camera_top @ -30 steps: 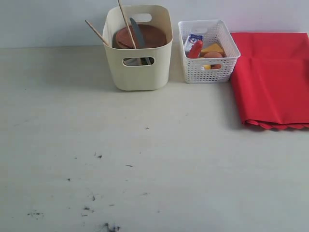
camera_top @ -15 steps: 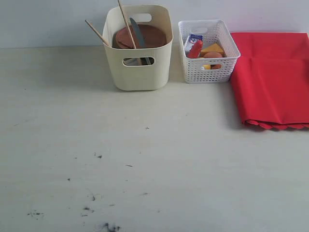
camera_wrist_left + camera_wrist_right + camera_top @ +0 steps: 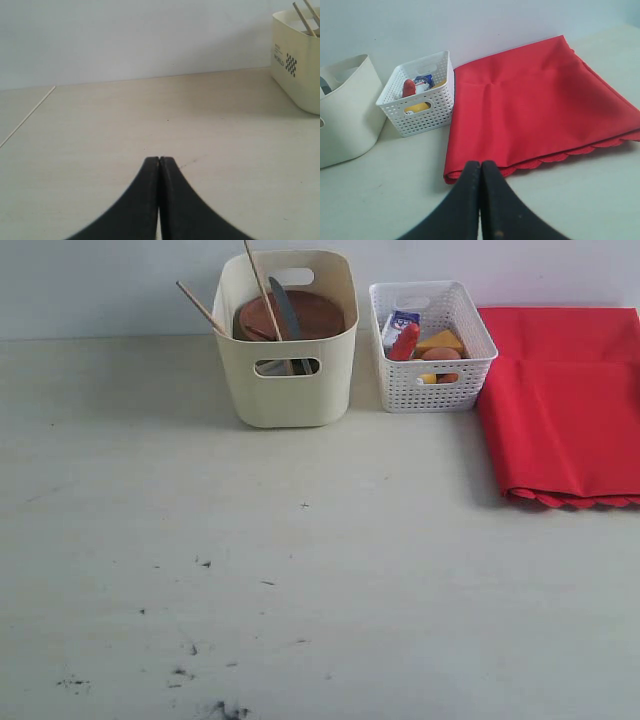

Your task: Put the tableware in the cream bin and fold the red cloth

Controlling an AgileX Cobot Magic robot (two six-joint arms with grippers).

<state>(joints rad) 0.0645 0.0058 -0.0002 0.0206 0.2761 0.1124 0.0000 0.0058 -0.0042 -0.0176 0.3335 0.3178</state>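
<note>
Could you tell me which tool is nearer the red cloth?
Right. The right tool sits just before the red cloth; the left tool lies past the cream bin, farther away.

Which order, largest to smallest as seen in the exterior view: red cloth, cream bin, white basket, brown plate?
1. red cloth, even cropped at the frame edge
2. cream bin
3. white basket
4. brown plate, partly hidden
</note>
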